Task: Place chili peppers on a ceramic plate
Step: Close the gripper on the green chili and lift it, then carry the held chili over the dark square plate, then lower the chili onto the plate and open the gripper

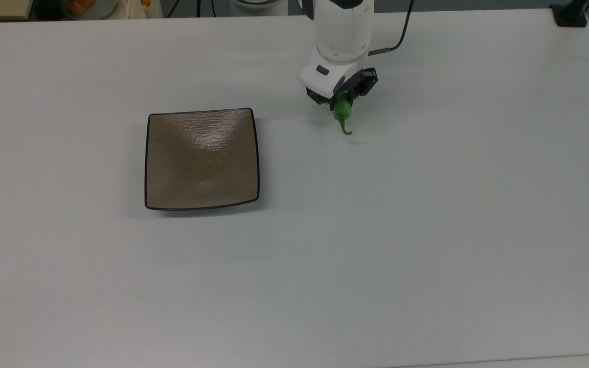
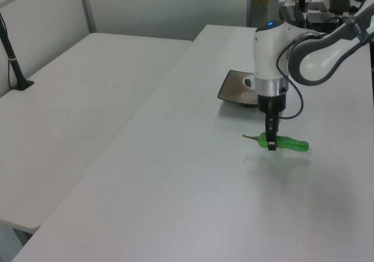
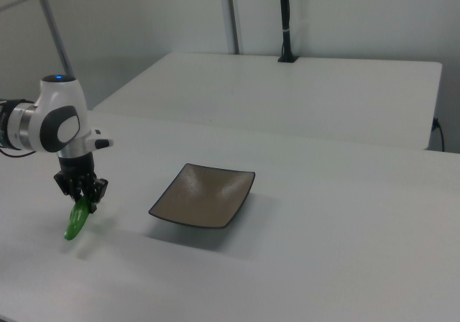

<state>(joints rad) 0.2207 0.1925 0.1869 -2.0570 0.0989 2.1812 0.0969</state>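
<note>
A bright green chili pepper (image 1: 342, 108) with a curved olive stem hangs level a little above the white table, and my gripper (image 1: 343, 100) is shut on its middle. In the left view the chili pepper (image 2: 290, 143) casts a shadow on the table below the gripper (image 2: 271, 144). In the right view the chili pepper (image 3: 75, 223) tilts down from the gripper (image 3: 81, 202). The square brown ceramic plate (image 1: 202, 158) with a thin black rim lies empty at the top view's left of the gripper, seen too as the plate (image 2: 236, 89) and the plate (image 3: 205, 196).
A black clamp base (image 1: 570, 15) sits at the table's far corner at the top view's right. A second white table (image 2: 76, 98) with a black pole (image 2: 13, 60) adjoins on the left view's left. Wide bare tabletop (image 1: 376, 245) surrounds the plate.
</note>
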